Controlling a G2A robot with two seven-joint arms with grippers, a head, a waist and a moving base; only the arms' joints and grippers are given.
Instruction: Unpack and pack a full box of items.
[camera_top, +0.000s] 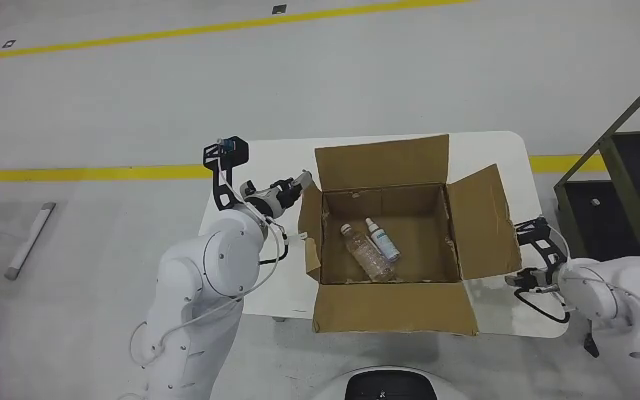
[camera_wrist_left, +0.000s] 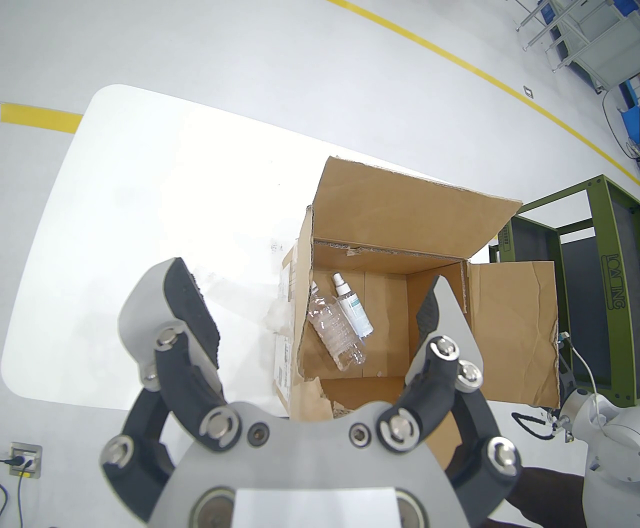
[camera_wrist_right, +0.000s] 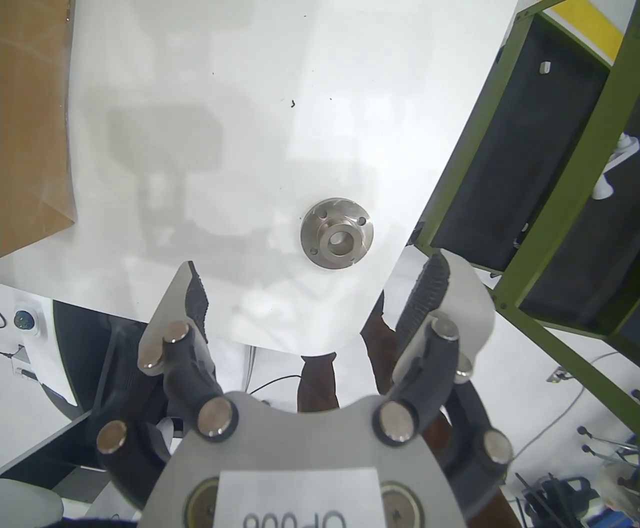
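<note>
On the white table (camera_top: 265, 165) the cardboard box (camera_top: 385, 165) sat with all four flaps folded outward, which left its floor exposed to a reach from above. Two items lay on their sides on that floor, toward the left arm's side: a clear bottle (camera_top: 365, 257) and a spray bottle (camera_top: 383, 241), close together. With so little inside, the box looked near its empty state, though whether unpacking was ending or packing beginning could not be told.

The left jaws hung just beside the box's left flap, spread wide and holding nothing. They were angled toward the opening, a stance that suited a descent onto one of the bottles. The right jaws, equally wide and empty, hovered over the table's corner beyond the right flap, with a metal flange (camera_wrist_right: 337, 234) lying on the table just ahead of them. It seemed a piece laid out from the box, or one waiting to go in. A green cart (camera_top: 600, 190) stood beside the table.
</note>
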